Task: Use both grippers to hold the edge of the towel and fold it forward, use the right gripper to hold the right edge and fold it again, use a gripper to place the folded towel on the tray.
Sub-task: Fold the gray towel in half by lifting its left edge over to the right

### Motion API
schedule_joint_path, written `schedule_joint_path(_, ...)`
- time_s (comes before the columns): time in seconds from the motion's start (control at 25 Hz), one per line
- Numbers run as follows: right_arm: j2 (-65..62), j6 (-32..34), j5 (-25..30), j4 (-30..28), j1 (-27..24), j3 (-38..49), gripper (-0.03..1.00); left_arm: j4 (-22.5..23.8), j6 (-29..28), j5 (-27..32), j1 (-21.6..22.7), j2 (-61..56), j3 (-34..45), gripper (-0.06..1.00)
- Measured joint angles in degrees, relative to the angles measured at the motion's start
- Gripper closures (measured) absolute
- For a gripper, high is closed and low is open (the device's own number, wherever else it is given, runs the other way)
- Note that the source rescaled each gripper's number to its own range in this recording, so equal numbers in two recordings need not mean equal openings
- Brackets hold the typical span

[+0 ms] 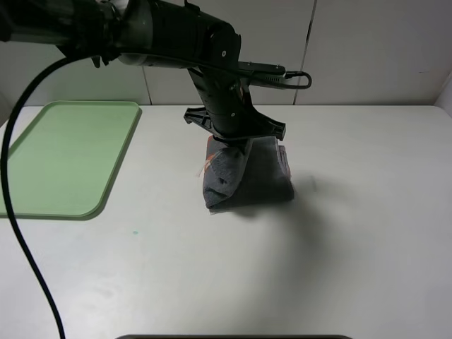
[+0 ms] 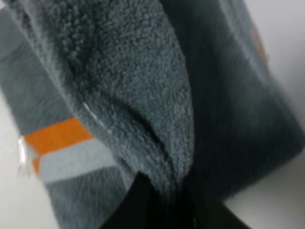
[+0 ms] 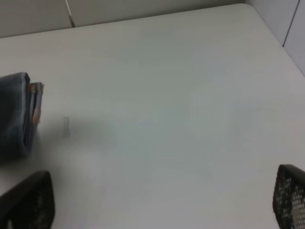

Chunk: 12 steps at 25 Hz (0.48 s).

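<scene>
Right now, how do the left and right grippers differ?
The left gripper has its jaws shut on the towel; the right gripper has its jaws wide open, holding nothing. The left gripper sits right on the towel; the right gripper hangs over the table with the towel off to one side. Neither is over the tray.

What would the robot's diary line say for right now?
towel: folded, not on tray | left gripper: shut on towel | right gripper: open, away from towel
</scene>
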Motion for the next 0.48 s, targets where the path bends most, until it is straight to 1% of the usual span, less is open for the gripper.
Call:
schedule_joint_path(0.16, 0.0, 0.0, 0.0, 0.1, 0.0, 0.0, -0.03, -0.2, 0.1, -5.8, 0.0, 1.7, -0.1, 0.85)
schedule_joint_path(0.32, 0.0, 0.0, 0.0, 0.1, 0.0, 0.0, -0.03, -0.2, 0.1, -10.3, -0.3, 2.8, -0.1, 0.85)
schedule_joint_path(0.48, 0.0, 0.0, 0.0, 0.1, 0.0, 0.0, -0.03, -0.2, 0.1, -12.2, -1.0, 2.9, -0.1, 0.85)
